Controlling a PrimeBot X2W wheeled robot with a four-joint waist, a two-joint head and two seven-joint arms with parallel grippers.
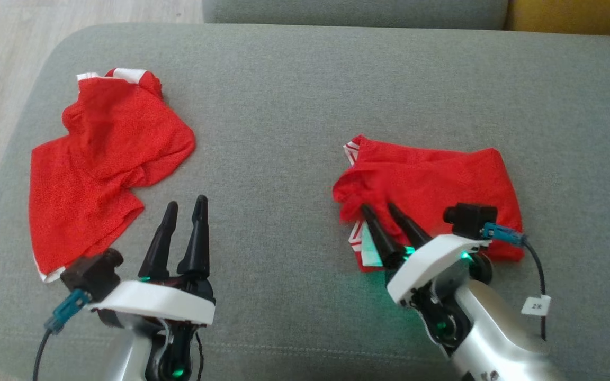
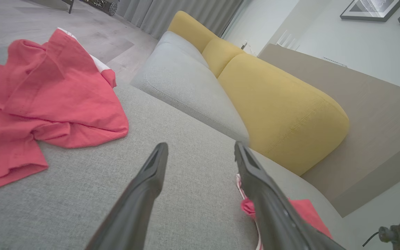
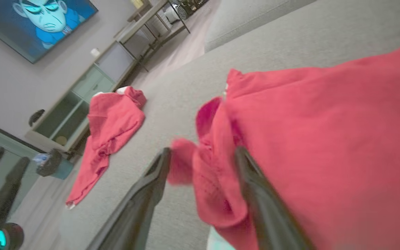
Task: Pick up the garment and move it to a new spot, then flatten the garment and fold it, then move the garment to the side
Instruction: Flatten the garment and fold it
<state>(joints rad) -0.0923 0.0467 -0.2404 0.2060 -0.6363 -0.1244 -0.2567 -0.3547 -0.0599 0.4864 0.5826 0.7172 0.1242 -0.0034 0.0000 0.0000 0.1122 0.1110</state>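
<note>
The right gripper (image 1: 378, 207) stands with jaws parted over a corner of the folded red garment (image 1: 442, 180) on a grey sofa cushion (image 1: 294, 79). A rumpled fold of cloth sits between its two fingers, and the rest spreads beyond them and to their right. The left gripper (image 1: 186, 202) hovers with jaws wide and nothing between them, a second red garment (image 1: 104, 159) lying crumpled just left of its fingers.
</note>
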